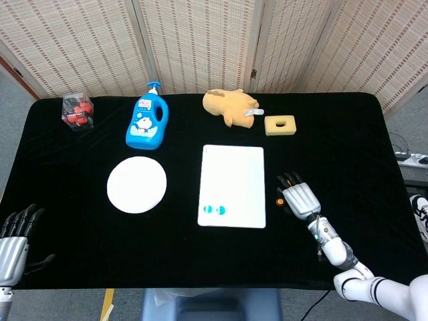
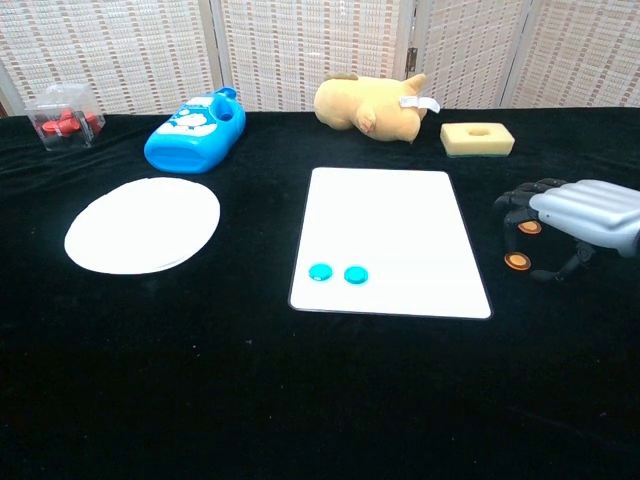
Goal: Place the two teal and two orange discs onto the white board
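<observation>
The white board [image 1: 232, 175] [image 2: 385, 225] lies mid-table with two teal discs [image 1: 215, 209] [image 2: 337, 273] side by side near its front left corner. Two orange discs lie on the black cloth just right of the board, one further back [image 2: 529, 227] and one nearer [image 2: 515, 262] [image 1: 279, 200]. My right hand [image 1: 299, 197] [image 2: 578, 212] hangs low over them, fingers curved down around the far disc and the thumb just right of the near one; neither disc is lifted. My left hand [image 1: 13, 239] hovers above the table's front left edge, fingers spread, holding nothing.
A white plate [image 1: 136, 184] [image 2: 142, 224] lies left of the board. Along the back stand a blue soap bottle [image 1: 147, 122], a tan plush toy [image 1: 229, 105], a yellow sponge block [image 1: 279, 124] and a clear box of red pieces [image 1: 77, 110].
</observation>
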Controlling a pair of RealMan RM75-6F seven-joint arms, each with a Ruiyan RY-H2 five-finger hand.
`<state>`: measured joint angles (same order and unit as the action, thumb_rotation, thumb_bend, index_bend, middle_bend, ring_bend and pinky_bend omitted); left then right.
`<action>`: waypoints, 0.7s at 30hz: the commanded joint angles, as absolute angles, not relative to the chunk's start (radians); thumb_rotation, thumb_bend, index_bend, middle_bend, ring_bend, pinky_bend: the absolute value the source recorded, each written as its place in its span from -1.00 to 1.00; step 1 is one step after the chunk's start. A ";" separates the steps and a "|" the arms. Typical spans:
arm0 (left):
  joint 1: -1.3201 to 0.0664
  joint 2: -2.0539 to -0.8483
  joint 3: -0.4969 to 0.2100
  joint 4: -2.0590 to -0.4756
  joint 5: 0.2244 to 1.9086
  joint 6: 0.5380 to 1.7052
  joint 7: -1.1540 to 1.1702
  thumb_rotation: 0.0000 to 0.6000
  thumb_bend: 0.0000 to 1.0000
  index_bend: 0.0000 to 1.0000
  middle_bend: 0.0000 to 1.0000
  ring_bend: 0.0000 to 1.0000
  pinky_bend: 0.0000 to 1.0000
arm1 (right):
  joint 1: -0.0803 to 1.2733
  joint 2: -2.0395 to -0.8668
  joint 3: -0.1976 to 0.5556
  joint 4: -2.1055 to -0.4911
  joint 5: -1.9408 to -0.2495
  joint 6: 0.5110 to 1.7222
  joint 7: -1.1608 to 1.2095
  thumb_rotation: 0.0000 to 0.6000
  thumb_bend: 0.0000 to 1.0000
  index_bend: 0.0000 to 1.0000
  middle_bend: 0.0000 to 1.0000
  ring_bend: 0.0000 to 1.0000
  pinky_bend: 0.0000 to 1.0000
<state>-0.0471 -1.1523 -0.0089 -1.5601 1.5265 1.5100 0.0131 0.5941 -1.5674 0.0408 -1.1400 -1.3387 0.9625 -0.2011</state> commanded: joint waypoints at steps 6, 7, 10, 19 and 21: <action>-0.047 -1.154 -0.008 -1.557 1.527 1.509 0.011 1.00 -0.73 -1.00 -1.00 -0.85 -1.00 | 0.599 -1.575 0.050 -1.135 -1.337 0.948 -0.211 1.00 -0.50 -0.16 -0.83 -1.00 -1.00; -0.046 -1.153 -0.008 -1.557 1.527 1.509 0.011 1.00 -0.73 -1.00 -1.00 -0.85 -1.00 | 0.599 -1.576 0.051 -1.135 -1.337 0.947 -0.212 1.00 -0.50 -0.15 -0.83 -1.00 -1.00; -0.045 -1.154 -0.008 -1.556 1.526 1.511 0.010 1.00 -0.73 -1.00 -1.00 -0.85 -1.00 | 0.601 -1.577 0.055 -1.135 -1.334 0.941 -0.216 1.00 -0.50 -0.11 -0.82 -1.00 -1.00; -0.044 -1.153 -0.008 -1.552 1.524 1.511 0.006 1.00 -0.73 -1.00 -1.00 -0.85 -1.00 | 0.596 -1.547 0.063 -1.184 -1.355 0.962 -0.189 1.00 -0.49 -0.01 -0.77 -1.00 -1.00; -0.044 -1.152 -0.009 -1.552 1.524 1.511 0.006 1.00 -0.73 -1.00 -1.00 -0.86 -1.00 | 0.600 -1.523 0.071 -1.228 -1.366 0.971 -0.173 1.00 -0.49 0.00 -0.76 -1.00 -1.00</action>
